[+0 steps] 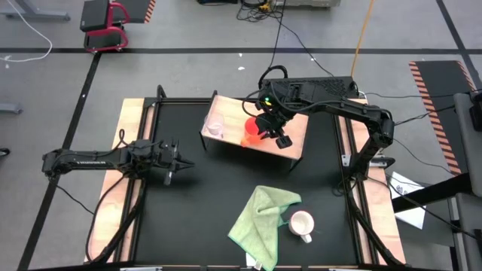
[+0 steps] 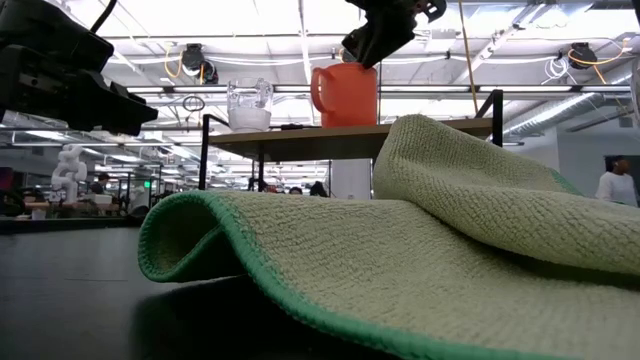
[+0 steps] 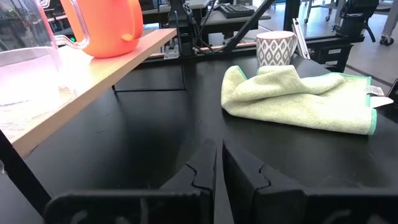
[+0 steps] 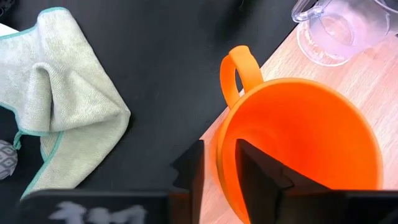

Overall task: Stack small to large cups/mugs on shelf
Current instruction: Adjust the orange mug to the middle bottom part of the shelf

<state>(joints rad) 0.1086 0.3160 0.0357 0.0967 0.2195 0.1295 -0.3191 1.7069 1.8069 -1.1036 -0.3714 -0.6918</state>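
The orange mug stands upright on the light-wood shelf, near the shelf's near edge. My right gripper is above it, open a little astride its rim. The clear glass cup stands on the shelf's left part; it also shows in the low view. The white mug stands on the black table at the near right, beside the green cloth. My left gripper is shut and empty, low over the table's left part. My right gripper is astride the orange mug's rim without gripping it, at the wall a little around from the handle. One finger is inside the mug and the other is outside. The fingers come from above, pointing down. The mug stands upright with its bottom on the shelf.
The green cloth lies crumpled on the near middle of the table and fills the low view's foreground. The shelf stands on dark legs at the far middle. Bare black tabletop lies between the shelf, the cloth and my left gripper.
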